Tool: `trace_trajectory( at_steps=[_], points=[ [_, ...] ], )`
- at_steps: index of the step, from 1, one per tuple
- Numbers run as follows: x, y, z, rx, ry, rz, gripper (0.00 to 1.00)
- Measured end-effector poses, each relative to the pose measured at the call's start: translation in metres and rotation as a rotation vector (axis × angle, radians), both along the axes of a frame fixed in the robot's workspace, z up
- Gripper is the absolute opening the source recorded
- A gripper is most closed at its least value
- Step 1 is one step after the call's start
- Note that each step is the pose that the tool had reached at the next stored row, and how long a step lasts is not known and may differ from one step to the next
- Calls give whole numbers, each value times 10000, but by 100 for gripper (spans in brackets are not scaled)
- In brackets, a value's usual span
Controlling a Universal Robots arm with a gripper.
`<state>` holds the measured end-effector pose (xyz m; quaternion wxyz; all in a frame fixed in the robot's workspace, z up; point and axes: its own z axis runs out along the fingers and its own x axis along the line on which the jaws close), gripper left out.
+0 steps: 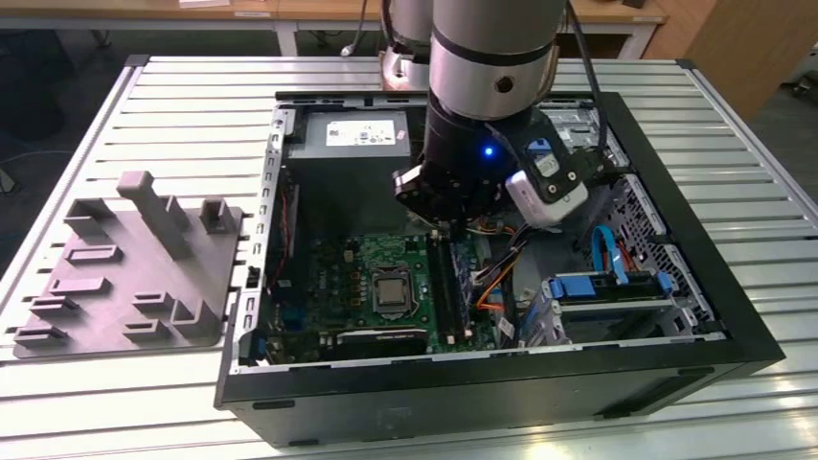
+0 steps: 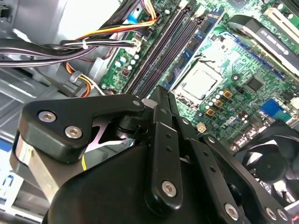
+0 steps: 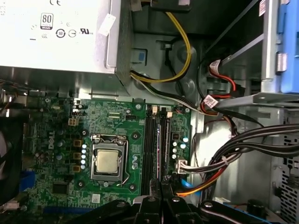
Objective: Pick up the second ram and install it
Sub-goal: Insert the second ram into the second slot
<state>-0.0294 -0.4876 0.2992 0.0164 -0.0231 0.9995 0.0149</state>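
A slatted metal bench (image 1: 153, 86) carries a grey slotted block (image 1: 134, 264) at the exterior view's left and an open computer case (image 1: 511, 402). Inside, the gripper (image 1: 443, 226) hangs with fingers (image 2: 163, 116) pressed together, just above the second ram (image 3: 164, 140) standing in a motherboard slot.

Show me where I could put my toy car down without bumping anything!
Bare slats of the table lie around the grey block and on the exterior view's right of the computer case. Inside the case it is crowded: arm, motherboard, cables.
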Motion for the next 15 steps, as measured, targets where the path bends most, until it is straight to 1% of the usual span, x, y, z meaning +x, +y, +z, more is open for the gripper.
trace_trajectory(
  at_steps=[6,15],
  points=[
    [-70,0,-104,2,-1,0,12],
    [-71,0,-264,3,-1,0,12]
  ],
)
